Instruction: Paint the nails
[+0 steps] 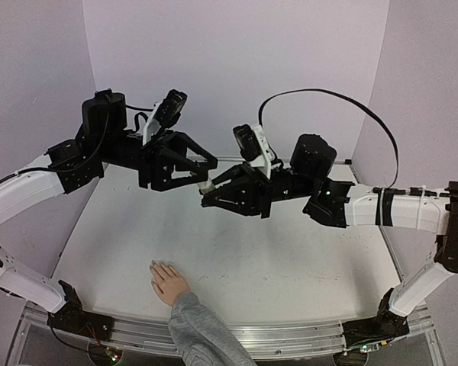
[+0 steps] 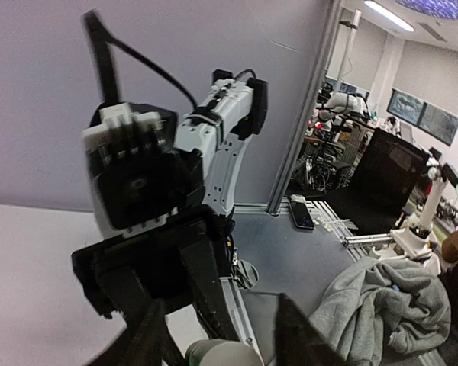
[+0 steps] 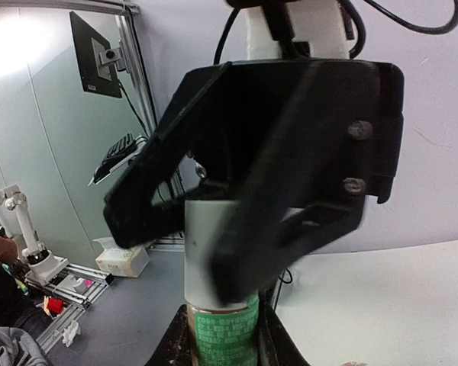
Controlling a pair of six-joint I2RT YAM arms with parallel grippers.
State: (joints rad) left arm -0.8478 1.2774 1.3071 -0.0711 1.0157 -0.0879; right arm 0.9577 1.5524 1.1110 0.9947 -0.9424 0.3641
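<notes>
The flesh-coloured hand [image 1: 169, 283] lies flat near the table's front edge, in a grey knit sleeve [image 1: 202, 335]. Its nails [image 1: 157, 266] point toward the back and are too small to make out. Both grippers meet in the air well above and behind it. My right gripper [image 1: 207, 200] [image 3: 225, 339] is shut on a bottle [image 3: 227, 335] with a green label and holds it sideways. The left gripper [image 1: 208, 181] [image 2: 221, 347] straddles the bottle's white cap [image 3: 202, 252] [image 2: 223, 354]. Its fingers [image 2: 304, 335] stand slightly apart from the cap, so it is open.
The white table [image 1: 290, 259] spreads below both arms, with grey walls on three sides and a metal rail [image 1: 290, 335] along the front. Beyond the table the wrist views show a grey cloth [image 2: 389, 305], a phone [image 2: 301, 212] and a tissue box [image 3: 122, 259].
</notes>
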